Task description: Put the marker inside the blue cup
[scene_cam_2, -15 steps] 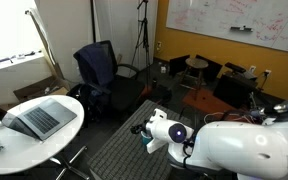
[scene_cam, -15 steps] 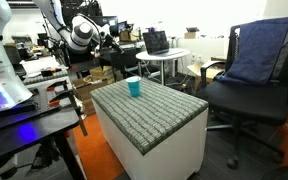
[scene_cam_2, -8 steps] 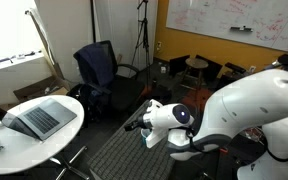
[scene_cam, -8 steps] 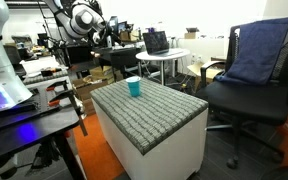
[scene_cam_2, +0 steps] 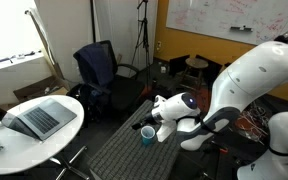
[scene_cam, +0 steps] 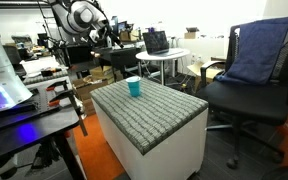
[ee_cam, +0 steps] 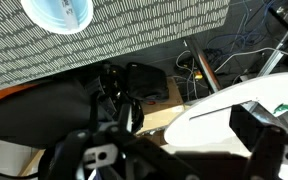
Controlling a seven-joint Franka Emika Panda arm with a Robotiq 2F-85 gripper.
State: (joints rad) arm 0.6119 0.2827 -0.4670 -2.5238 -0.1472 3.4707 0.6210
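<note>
The blue cup (scene_cam: pixel 134 87) stands upright near the far edge of the grey padded block (scene_cam: pixel 159 112). It also shows in the other exterior view (scene_cam_2: pixel 146 134) and at the top left of the wrist view (ee_cam: pixel 59 12). My gripper (scene_cam: pixel 111 36) hangs high, well above the cup. In the wrist view its dark fingers (ee_cam: pixel 174 150) sit wide apart with nothing between them. A pale marker shows inside the cup in the wrist view.
A black office chair with a blue cloth (scene_cam: pixel 249 70) stands beside the block. A round white table with a laptop (scene_cam_2: pixel 39 118) is close by. A dark bench (scene_cam: pixel 29 115) and cluttered desks lie behind.
The arm has lifted. The cup, partly hidden behind the arm a second ago in an exterior view, now shows more clearly.
</note>
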